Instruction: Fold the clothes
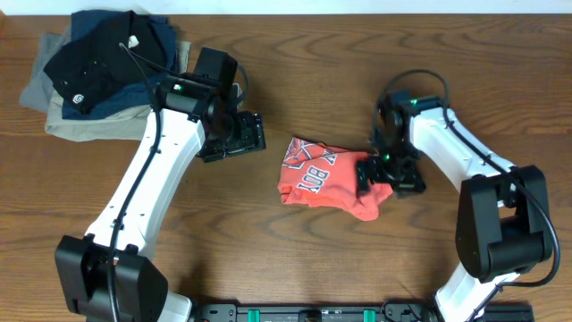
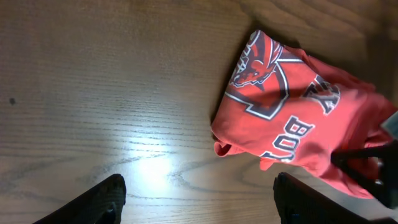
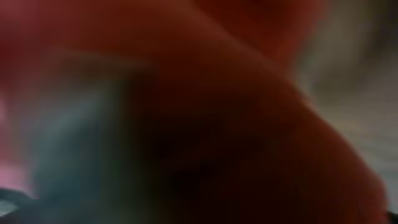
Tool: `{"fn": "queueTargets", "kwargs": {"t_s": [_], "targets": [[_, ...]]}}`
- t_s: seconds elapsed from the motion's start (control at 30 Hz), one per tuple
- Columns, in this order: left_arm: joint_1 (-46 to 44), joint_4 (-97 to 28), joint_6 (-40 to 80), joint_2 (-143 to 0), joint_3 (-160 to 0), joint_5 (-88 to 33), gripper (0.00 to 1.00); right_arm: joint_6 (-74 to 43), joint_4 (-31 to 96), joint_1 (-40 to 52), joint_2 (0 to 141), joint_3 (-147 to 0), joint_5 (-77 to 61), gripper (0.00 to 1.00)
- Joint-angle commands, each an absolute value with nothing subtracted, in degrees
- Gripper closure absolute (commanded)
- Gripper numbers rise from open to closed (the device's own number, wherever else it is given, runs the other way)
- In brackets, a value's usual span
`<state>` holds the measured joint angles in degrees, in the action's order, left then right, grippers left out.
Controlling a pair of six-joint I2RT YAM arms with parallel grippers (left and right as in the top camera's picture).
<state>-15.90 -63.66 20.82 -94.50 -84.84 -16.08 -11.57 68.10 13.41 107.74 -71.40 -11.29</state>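
The coral-red T-shirt (image 1: pixel 320 179) lies crumpled in the middle of the table, its dark blue lettering facing up. It also shows in the left wrist view (image 2: pixel 292 118), at the right. My right gripper (image 1: pixel 369 172) is pressed into the shirt's right edge and looks shut on the cloth. Blurred red cloth (image 3: pixel 205 93) fills the right wrist view and hides the fingers. My left gripper (image 1: pixel 253 134) is open and empty, a short way left of the shirt, and over bare wood in its own view (image 2: pixel 199 186).
A pile of folded black, navy and khaki garments (image 1: pixel 98 72) sits at the back left corner, behind the left arm. The wooden table (image 1: pixel 268 259) stretches toward the front edge.
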Motion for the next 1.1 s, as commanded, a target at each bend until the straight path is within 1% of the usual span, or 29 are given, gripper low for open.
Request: {"fn": "queueTargets", "kwargs": {"t_s": [0.0, 0.07, 0.2, 0.37, 0.47, 0.7, 0.87, 0.93, 0.97, 1.0, 1.07], "targets": [[-15.81, -63.88, 19.92, -94.83, -84.97, -15.33, 0.23, -18.74, 68.79, 11.44, 107.48, -71.66, 1.83, 0.05], [-15.81, -63.88, 19.92, -94.83, -84.97, -15.31, 0.23, -19.97, 70.46, 9.93, 107.46, -73.32, 4.16, 0.05], [-15.81, -63.90, 19.92, -94.83, -84.97, -15.33, 0.23, -20.36, 74.98, 7.68, 107.22, -79.13, 4.58, 0.06], [-15.81, -63.94, 19.92, -94.83, -84.97, -15.33, 0.23, -20.29, 80.34, 7.20, 105.84, -87.83, 5.58, 0.01], [-15.81, -64.01, 19.94, -94.83, -84.97, -15.33, 0.22, -19.81, 81.06, 7.20, 104.75, -90.70, 5.48, 0.01], [-15.81, -63.99, 19.92, -94.83, -84.97, -15.31, 0.22, -12.05, 73.12, 7.18, 104.27, -88.25, -5.87, 0.01], [-15.81, -64.12, 19.92, -94.83, -84.97, -15.33, 0.22, -11.68, 66.30, 7.18, 104.38, -81.12, -9.54, 0.05], [-15.81, -64.07, 19.92, -94.83, -84.97, -15.31, 0.22, -11.68, 63.26, 7.18, 104.38, -78.15, -9.50, 0.11], [-15.81, -64.05, 19.92, -94.83, -84.97, -15.31, 0.22, -11.70, 61.89, 7.14, 104.38, -76.90, -9.52, 0.15], [-15.81, -64.05, 19.92, -94.83, -84.97, -15.31, 0.22, -11.73, 60.49, 7.14, 104.38, -75.77, -9.72, 0.22], [-15.81, -64.03, 19.92, -94.83, -84.97, -15.31, 0.22, -11.77, 57.87, 7.14, 104.38, -74.00, -9.72, 0.40]]}}
